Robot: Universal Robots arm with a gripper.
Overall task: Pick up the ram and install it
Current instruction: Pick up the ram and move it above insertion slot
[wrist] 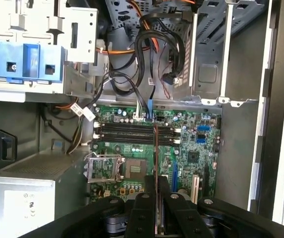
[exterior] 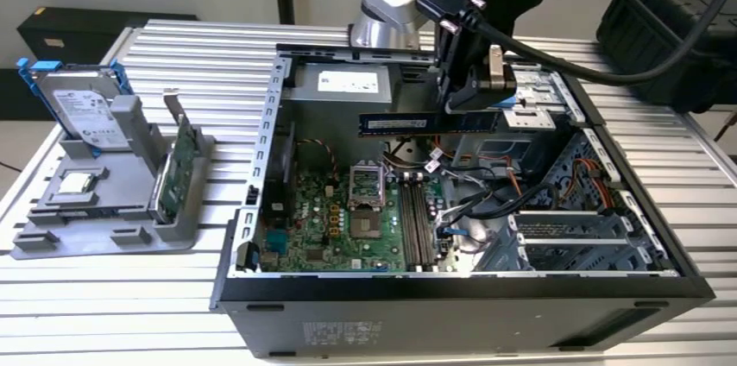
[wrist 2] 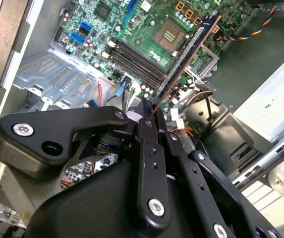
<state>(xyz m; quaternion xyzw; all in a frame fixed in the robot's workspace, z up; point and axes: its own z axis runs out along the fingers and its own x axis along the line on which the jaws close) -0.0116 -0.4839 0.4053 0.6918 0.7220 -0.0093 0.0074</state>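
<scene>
My gripper [exterior: 467, 116] is shut on the ram [exterior: 403, 123], a long dark blue stick with black chips and a white label. It holds the ram level near its middle, in the air over the back of the open computer case [exterior: 461, 284]. In the second wrist view the ram [wrist 2: 186, 54] reaches out from my gripper [wrist 2: 149, 113] above the green motherboard. In the first wrist view the ram [wrist: 155, 153] shows edge-on, rising from my gripper [wrist: 156, 193] and crossing the dark memory slots [wrist: 127, 131]. The memory slots [exterior: 417, 228] lie well below the ram, beside the processor socket [exterior: 365, 202].
A grey holder [exterior: 81, 228] at the exterior view's left carries a silver hard drive with blue rails [exterior: 81, 107] and an upright green card [exterior: 175, 172]. Loose cables [exterior: 484, 198] and a drive cage [exterior: 576, 232] fill the case's right side. A black box [exterior: 674, 21] stands behind.
</scene>
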